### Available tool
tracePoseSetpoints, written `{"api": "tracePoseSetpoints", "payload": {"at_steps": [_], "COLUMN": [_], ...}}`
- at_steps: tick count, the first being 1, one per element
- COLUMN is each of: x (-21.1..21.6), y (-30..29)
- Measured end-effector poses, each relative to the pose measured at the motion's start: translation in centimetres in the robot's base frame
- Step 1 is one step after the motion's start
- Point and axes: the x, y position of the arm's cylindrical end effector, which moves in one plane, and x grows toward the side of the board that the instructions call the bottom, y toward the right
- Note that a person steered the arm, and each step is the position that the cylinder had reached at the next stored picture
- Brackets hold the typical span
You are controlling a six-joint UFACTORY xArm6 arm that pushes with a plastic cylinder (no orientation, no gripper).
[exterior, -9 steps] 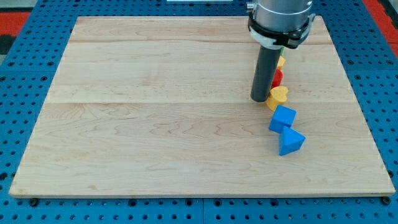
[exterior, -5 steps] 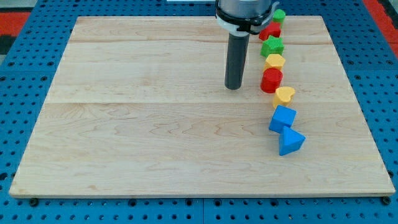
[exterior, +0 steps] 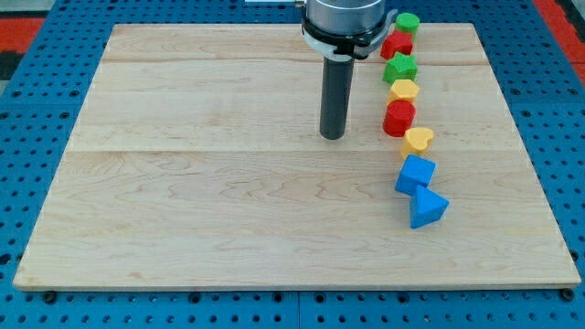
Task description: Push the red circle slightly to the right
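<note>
The red circle (exterior: 399, 118) stands on the wooden board (exterior: 228, 183) at the view's right, in a column of blocks. My tip (exterior: 333, 137) rests on the board to the left of the red circle, with a clear gap of bare wood between them. Above the red circle sit a yellow hexagon-like block (exterior: 403, 90), a green star (exterior: 399, 68), a red star-like block (exterior: 396, 45) and a green circle (exterior: 408, 22). Below it lie a yellow heart (exterior: 418, 140), a blue cube-like block (exterior: 416, 173) and a blue triangle (exterior: 428, 208).
The board lies on a blue perforated table (exterior: 37, 164). The arm's grey collar (exterior: 343, 16) hangs over the board's top edge, just left of the top blocks.
My tip has moved left, away from the column of blocks, uncovering the red circle and the blocks above it. The yellow heart has moved slightly to the right; the other blocks have not visibly moved.
</note>
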Motion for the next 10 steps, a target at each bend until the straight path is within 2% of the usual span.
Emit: {"api": "tracePoseSetpoints", "payload": {"at_steps": [8,9,10], "x": [-2.1,-2.5,-2.5], "y": [7.0,7.3,3.2]}}
